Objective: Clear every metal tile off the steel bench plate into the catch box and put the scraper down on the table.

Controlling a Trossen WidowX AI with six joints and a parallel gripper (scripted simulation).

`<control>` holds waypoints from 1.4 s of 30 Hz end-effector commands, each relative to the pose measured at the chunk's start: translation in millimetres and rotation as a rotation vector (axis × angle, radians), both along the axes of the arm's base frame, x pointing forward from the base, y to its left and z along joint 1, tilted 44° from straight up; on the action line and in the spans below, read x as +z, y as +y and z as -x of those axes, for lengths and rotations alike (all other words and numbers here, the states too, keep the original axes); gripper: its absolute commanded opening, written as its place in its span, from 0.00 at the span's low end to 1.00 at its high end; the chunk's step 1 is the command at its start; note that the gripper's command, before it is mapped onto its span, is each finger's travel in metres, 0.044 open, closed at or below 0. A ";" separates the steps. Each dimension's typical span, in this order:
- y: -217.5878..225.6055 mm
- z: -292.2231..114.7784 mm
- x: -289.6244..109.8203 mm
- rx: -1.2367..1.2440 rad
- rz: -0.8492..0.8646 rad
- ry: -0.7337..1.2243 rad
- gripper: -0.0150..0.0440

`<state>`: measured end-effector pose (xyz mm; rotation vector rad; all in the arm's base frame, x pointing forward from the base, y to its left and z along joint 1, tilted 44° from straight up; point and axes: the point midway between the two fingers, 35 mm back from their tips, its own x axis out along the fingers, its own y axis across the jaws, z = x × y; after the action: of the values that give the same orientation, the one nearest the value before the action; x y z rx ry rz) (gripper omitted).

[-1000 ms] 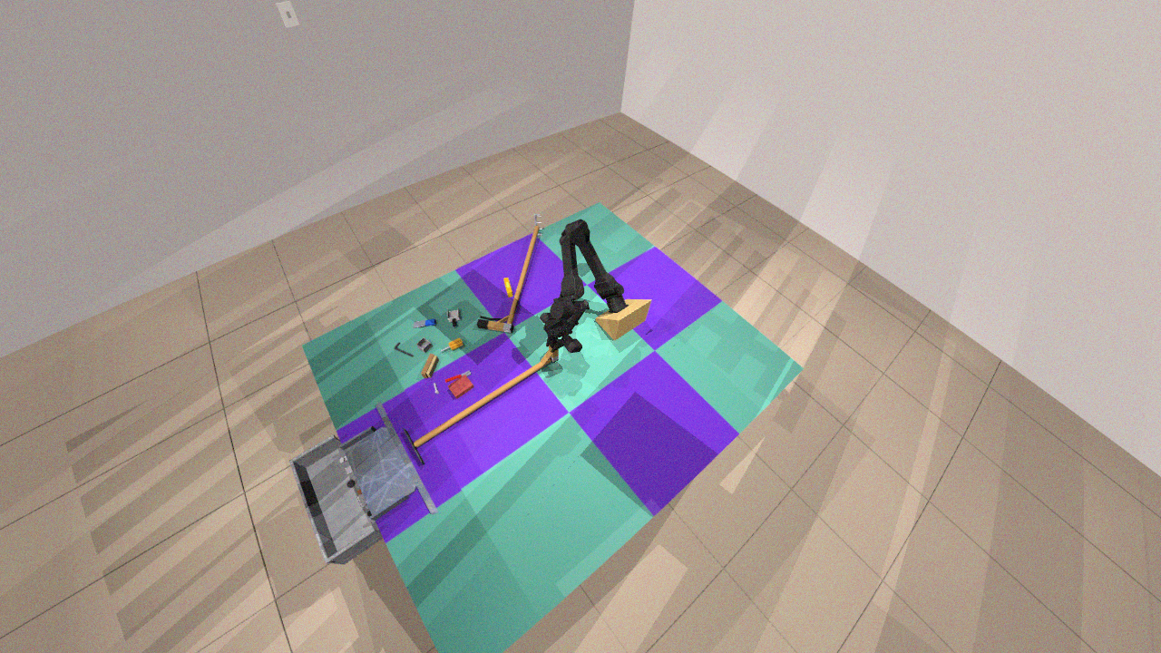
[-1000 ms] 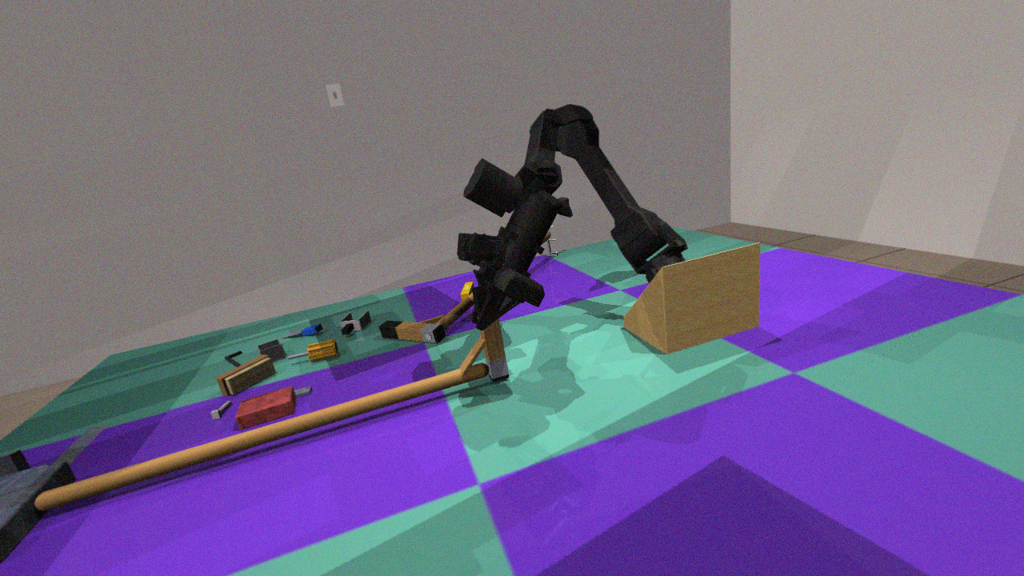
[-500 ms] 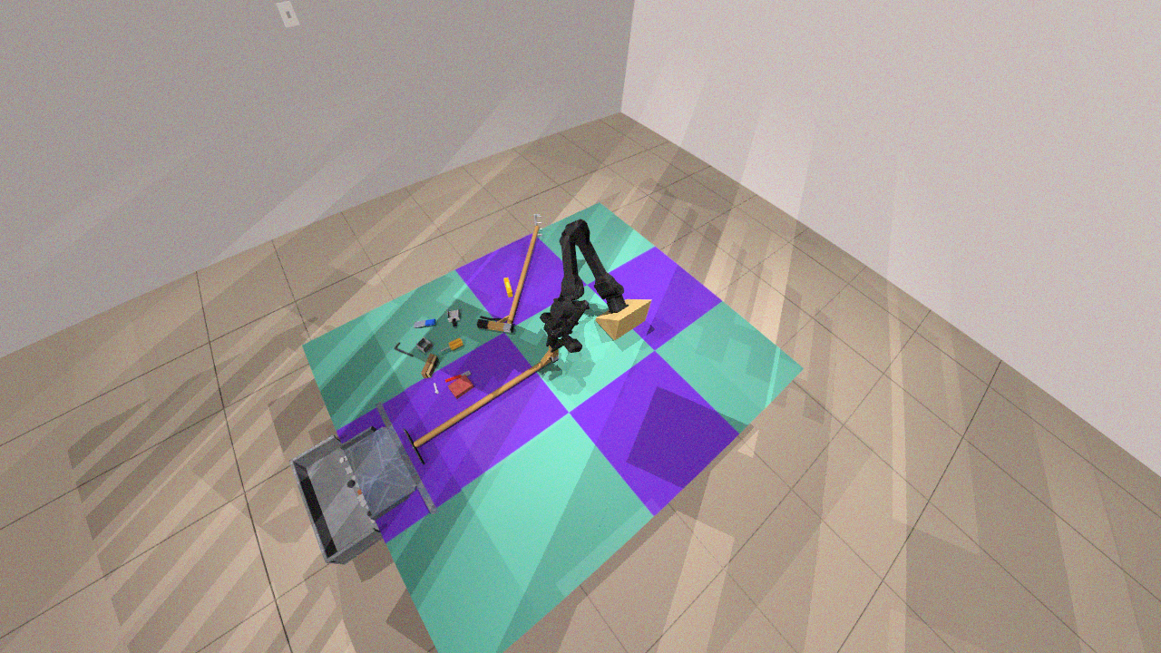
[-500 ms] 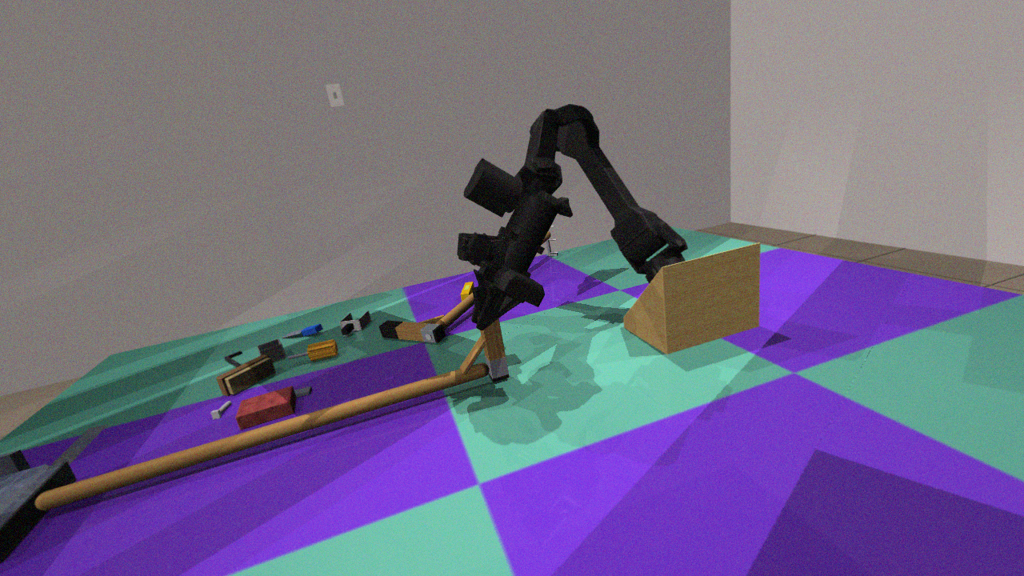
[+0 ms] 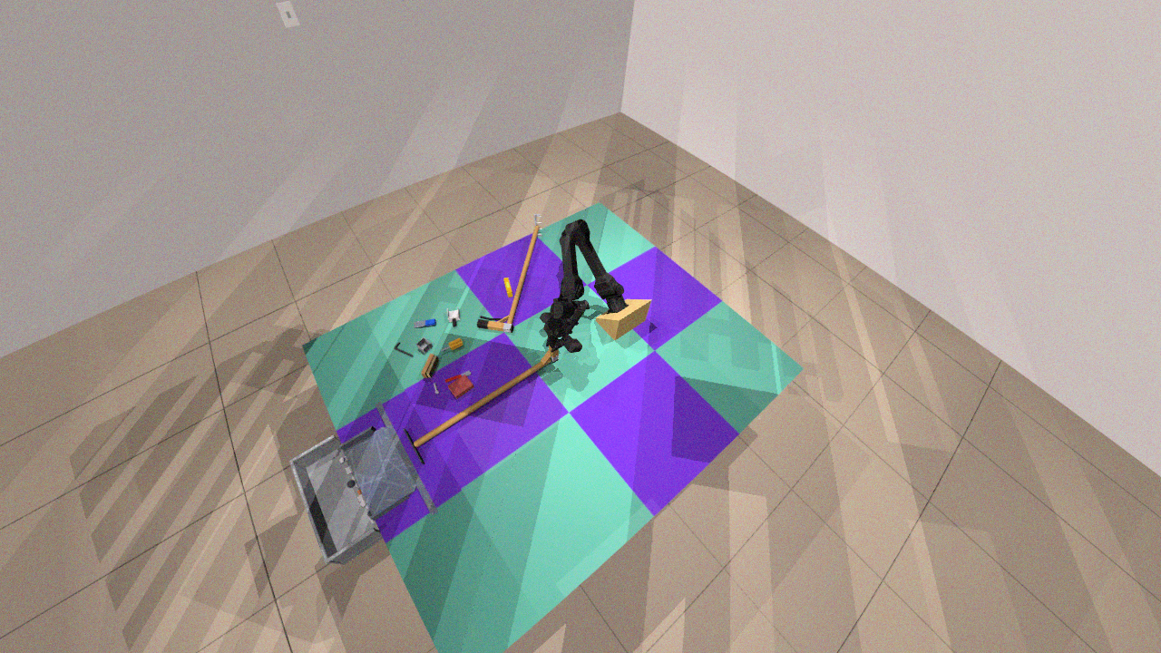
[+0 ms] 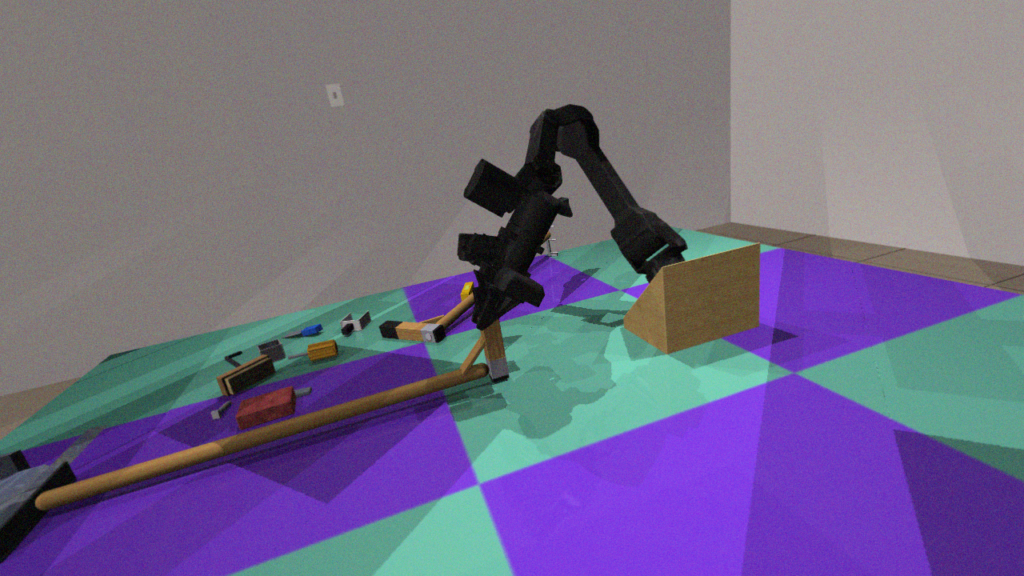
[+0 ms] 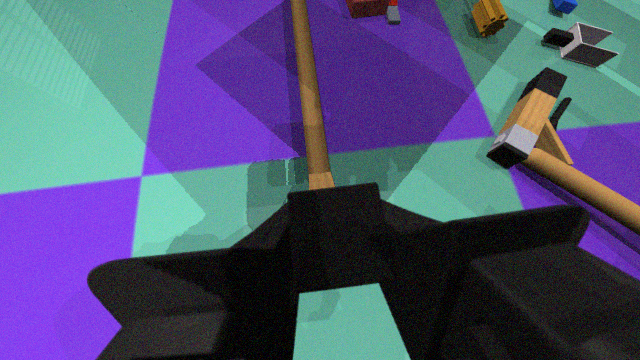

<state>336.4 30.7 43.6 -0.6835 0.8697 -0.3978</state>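
Observation:
The long scraper (image 5: pixel 487 396) (image 6: pixel 286 426) (image 7: pixel 309 100) is a wooden pole lying low over the mat. Its black blade (image 5: pixel 414 448) (image 6: pixel 28 501) sits at the near edge of the steel bench plate (image 5: pixel 387 479). My gripper (image 5: pixel 560 339) (image 6: pixel 494 318) (image 7: pixel 326 198) is shut on the scraper's upright wooden handle at the near end. The grey catch box (image 5: pixel 315 507) stands beyond the plate. A few small tiles (image 5: pixel 351 484) show near the box's inner edge; I cannot tell whether they lie in the box or on the plate.
A second long-handled tool (image 5: pixel 523 272) (image 6: pixel 418 330) (image 7: pixel 530 125) lies left of the arm. A wooden wedge (image 5: pixel 623 318) (image 6: pixel 698 297) stands by the arm's base. A red block (image 5: pixel 458 385) (image 6: pixel 266 406) and several small tools lie beside the pole.

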 end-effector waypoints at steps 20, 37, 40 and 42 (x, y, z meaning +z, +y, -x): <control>-0.2 0.1 -0.1 -0.001 0.000 0.001 0.25; -0.7 0.2 -0.2 -0.002 0.001 0.002 0.25; -1.0 1.6 0.4 -0.005 -0.001 0.001 0.25; -1.5 3.2 1.1 -0.008 -0.003 0.000 0.25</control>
<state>334.8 29.1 43.1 -0.6849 0.8757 -0.4001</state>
